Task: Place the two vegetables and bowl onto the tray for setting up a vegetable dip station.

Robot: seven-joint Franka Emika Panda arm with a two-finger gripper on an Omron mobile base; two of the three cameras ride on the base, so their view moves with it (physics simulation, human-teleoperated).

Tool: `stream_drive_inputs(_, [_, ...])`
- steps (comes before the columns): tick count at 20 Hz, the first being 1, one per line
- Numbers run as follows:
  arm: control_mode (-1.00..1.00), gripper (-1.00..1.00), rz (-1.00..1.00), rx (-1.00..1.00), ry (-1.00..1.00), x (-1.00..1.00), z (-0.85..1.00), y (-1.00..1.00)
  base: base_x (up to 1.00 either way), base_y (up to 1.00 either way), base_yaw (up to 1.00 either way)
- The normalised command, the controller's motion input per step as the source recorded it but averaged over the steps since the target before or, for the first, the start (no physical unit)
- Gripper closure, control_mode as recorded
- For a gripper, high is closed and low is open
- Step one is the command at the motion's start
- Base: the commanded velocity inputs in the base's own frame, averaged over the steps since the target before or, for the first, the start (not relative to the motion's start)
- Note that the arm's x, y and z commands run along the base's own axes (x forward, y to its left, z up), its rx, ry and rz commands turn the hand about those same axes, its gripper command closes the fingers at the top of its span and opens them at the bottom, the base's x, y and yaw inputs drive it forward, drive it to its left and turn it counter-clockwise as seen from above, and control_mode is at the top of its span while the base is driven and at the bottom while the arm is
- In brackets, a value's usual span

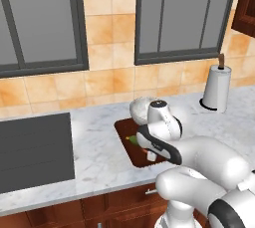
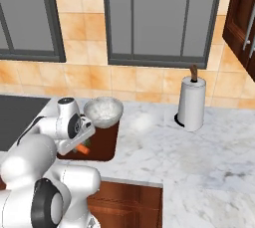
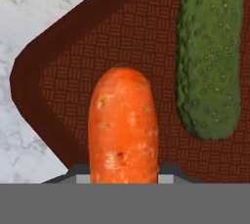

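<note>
The gripper [image 3: 124, 181] is closed on the carrot [image 3: 124, 125] — in the hand view the orange root rises straight up from between the finger tips, over the tray [image 3: 73, 56]. The cucumber [image 3: 210, 56] lies flat on the tray's woven floor just beside the carrot, apart from it. In the right base view the bowl [image 2: 103, 111] sits at the tray's far edge — whether on it or just behind, I cannot tell — on the marble counter [image 2: 199, 152].
</note>
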Motion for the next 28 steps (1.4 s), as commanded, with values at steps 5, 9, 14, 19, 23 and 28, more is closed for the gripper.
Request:
stream_drive_inputs(5, [-1.0, 1.0, 0.04, 0.0, 0.0, 0.05, -0.28, 0.05, 0.0, 0.0, 0.0])
stream_drive_inputs(9, [-1.0, 1.0, 0.03, 0.0, 0.0, 0.1, -0.17, 0.01, 0.0, 0.0, 0.0])
stream_drive_inputs(14, [-1.0, 1.0, 0.03, 0.0, 0.01, 0.06, -0.15, 0.0, 0.0, 0.0, 0.0])
stream_drive_inputs(19, [-1.0, 1.0, 0.03, 0.0, 0.03, 0.03, -0.14, 0.0, 0.0, 0.0, 0.0])
stream_drive_inputs(23, [-1.0, 1.0, 0.02, 0.0, 0.03, 0.06, -0.11, 0.01, 0.0, 0.0, 0.0])
stream_drive_inputs(28, [-1.0, -1.0, 0.03, 0.0, 0.02, 0.04, -0.09, 0.0, 0.0, 0.0, 0.0])
